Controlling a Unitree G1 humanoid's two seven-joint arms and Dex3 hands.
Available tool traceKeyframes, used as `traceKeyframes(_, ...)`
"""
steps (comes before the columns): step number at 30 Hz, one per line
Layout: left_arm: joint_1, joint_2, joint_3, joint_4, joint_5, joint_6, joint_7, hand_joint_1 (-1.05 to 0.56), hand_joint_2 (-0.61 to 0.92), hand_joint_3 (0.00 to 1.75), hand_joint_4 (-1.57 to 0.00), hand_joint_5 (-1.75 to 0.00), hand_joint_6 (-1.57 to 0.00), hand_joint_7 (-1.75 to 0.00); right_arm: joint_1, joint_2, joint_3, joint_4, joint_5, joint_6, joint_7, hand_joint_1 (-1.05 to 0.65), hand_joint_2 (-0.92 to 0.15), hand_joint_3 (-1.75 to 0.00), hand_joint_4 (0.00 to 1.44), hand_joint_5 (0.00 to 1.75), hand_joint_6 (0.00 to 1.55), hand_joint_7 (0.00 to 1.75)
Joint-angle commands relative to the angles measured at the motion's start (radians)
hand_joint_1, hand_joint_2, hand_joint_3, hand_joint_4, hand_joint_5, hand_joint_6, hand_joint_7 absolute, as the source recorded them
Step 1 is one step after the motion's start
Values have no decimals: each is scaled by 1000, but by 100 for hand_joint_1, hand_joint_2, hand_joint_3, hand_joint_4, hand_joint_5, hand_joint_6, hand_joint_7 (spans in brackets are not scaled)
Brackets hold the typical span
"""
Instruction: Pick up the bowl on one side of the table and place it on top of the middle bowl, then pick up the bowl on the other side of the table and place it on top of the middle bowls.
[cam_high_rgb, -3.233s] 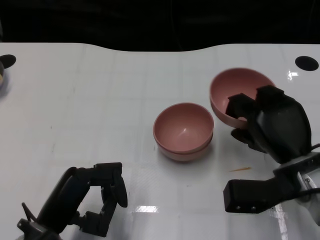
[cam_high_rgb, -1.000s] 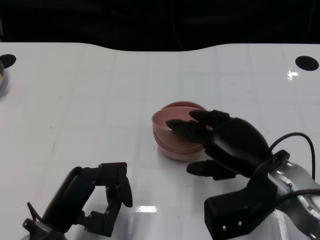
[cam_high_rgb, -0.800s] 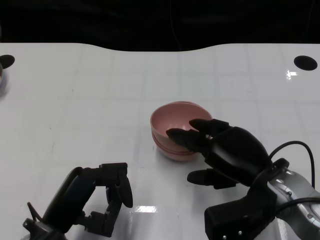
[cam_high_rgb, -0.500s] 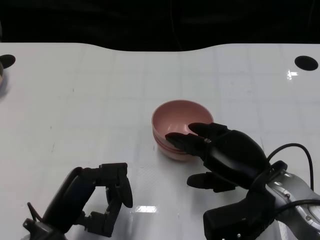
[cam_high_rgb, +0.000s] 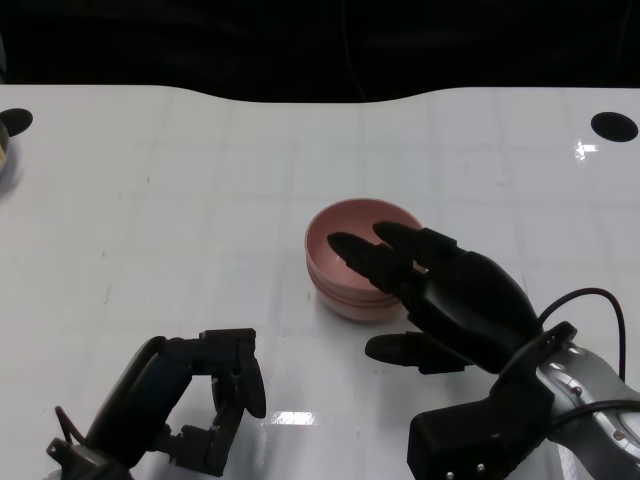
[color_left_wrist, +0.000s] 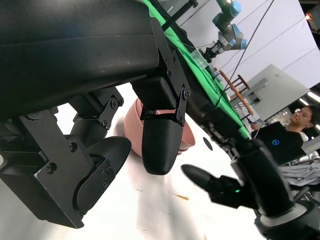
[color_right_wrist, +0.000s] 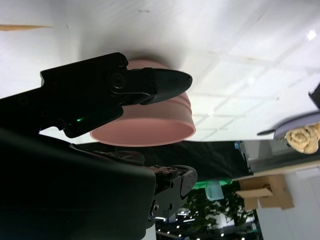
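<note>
- The white bench (cam_high_rgb: 200, 180) carried everything; its far edge was curved against a dark background, with a black round mark (cam_high_rgb: 613, 125) near the far right corner and another (cam_high_rgb: 16, 121) at the far left edge.
- The right hand (cam_high_rgb: 455, 300) reached over the near right side of the bowls, its fingers (cam_high_rgb: 365, 255) stretched out over the rim and above the top bowl's opening, the thumb (cam_high_rgb: 400, 350) apart below, just beside the stack's near side. Whether the fingers touched the rim, I could not tell; the right wrist view showed one finger (color_right_wrist: 160, 82) lying along the stack's outer wall and another beyond the rim, so the hand bracketed the stack without a plain clamp.
- The left hand (cam_high_rgb: 205, 395) hung over the near left part of the bench, well apart from the bowls, fingers curled inward around nothing.
- The pink bowls (cam_high_rgb: 350, 265) sat nested as one stack near the middle of the bench; stacked rims showed as ridges on the side wall in the right wrist view (color_right_wrist: 150, 120).
- A small orange-brown streak (color_left_wrist: 181, 197) lay on the bench near the stack, seen in the left wrist view.
- A person (color_left_wrist: 300, 135) sat beyond the bench in the left wrist view.
</note>
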Motion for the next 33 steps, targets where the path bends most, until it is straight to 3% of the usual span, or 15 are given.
traceKeyframes(1,0,9,7,-6,-10,4,2,5,19,165,-94,-169,-92,-144,45,-21,-29,-34,25,-30,-33,-71,-92,-37,12,1,9,2)
traceKeyframes(9,-1,11,6,-5,-9,-1,1,6,20,166,-93,-171,-91,-146,112,-35,-80,-58,64,-119,-98,-68,-92,-30,19,7,16,6)
traceKeyframes(11,-2,12,6,-2,-9,-3,0,5,19,166,-93,-172,-91,-146,153,-38,-110,-63,104,-188,-147,-59,-92,-16,27,25,27,13)
traceKeyframes(12,-3,13,6,-1,-8,-5,0,5,19,166,-93,-172,-90,-147,164,-38,-120,-62,113,-213,-165,-56,-92,-13,19,53,32,16)
traceKeyframes(14,-4,14,6,1,-5,-6,1,5,19,165,-93,-172,-90,-147,172,-36,-132,-52,114,-248,-189,-53,-92,-10,14,74,36,18)
traceKeyframes(18,-7,12,6,4,-4,-7,3,4,20,165,-92,-172,-89,-148,215,-35,-160,-58,135,-298,-212,-51,-92,-9,11,84,38,20)
traceKeyframes(21,-8,11,7,6,-3,-6,5,5,19,166,-92,-172,-89,-148,309,-34,-206,-102,191,-352,-235,-38,-92,-7,31,106,58,35)
traceKeyframes(24,-14,11,8,16,-8,-12,3,4,19,167,-93,-172,-89,-148,341,-25,-232,-103,223,-398,-241,-30,-92,-7,41,113,67,44)
traceKeyframes(32,-12,12,9,10,-4,-6,7,5,19,166,-93,-171,-90,-148,389,-8,-282,-99,286,-509,-231,-16,-87,-15,55,125,71,63)
traceKeyframes(33,-11,12,10,9,-4,-6,7,5,19,166,-93,-171,-89,-148,400,-2,-286,-104,301,-517,-227,-12,-79,-32,60,127,73,71)
